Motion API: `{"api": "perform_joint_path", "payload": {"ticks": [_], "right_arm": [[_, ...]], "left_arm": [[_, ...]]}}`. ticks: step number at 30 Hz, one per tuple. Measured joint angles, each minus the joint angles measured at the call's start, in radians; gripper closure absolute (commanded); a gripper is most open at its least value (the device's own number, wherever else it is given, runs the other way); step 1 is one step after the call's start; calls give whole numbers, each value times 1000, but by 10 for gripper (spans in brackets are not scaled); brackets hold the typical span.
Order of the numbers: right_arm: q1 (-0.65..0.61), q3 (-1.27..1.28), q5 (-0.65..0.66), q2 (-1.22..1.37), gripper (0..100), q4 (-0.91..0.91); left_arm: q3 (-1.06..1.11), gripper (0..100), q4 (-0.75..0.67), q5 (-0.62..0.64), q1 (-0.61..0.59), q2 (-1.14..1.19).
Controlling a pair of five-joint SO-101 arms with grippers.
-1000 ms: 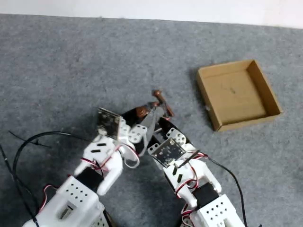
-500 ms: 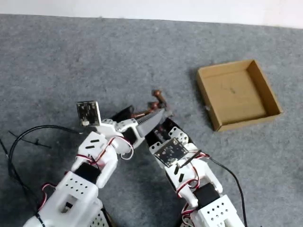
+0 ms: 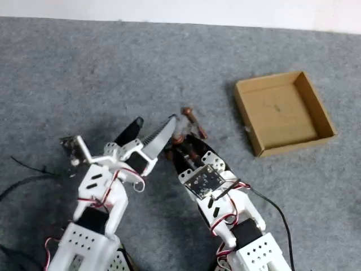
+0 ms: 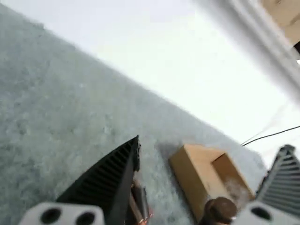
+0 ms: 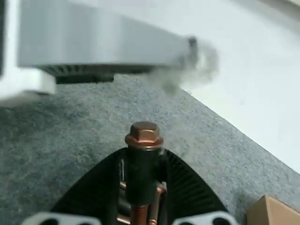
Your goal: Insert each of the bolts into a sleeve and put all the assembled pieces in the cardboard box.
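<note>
- My left gripper [image 3: 148, 131] hangs over the middle of the worktop [image 3: 84, 68], a little toward the near edge. Its jaws are spread wide and it carries nothing.
- Just to its right, my right gripper [image 3: 188, 151] is clamped around a dark sleeve [image 5: 140, 176]. The copper head of a bolt [image 5: 144, 134] sits on top, and the shank shows below.
- I judge this piece assembled, so the step in hand is delivery to the box.
- A loose bolt [image 3: 188, 112] lies just beyond the grippers, toward the far edge. Another copper piece is close by, and I can't tell whether either one has a sleeve.
- The cardboard box [image 3: 279, 116] sits near the right edge with nothing in it, well apart from the grippers.
- Next I would lift the right arm clear of the loose bolt and swing it right over the near wall of the box, letting go only once it is inside.
</note>
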Motion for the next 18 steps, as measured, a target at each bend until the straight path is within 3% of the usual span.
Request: {"api": "perform_joint_path", "payload": {"ticks": [3,8,11,13,18], "right_arm": [[26,0,0,0,994,0],[94,0,-58,0,994,0],[164,0,-155,0,994,0],[207,0,-192,0,994,0],[304,0,-238,0,994,-48]], "left_arm": [[14,700,0,-37,6,-115],[14,993,37,-115,8,-189],[14,957,37,-198,17,-193],[14,986,37,-241,21,-193],[14,993,37,-265,43,-193]]}}
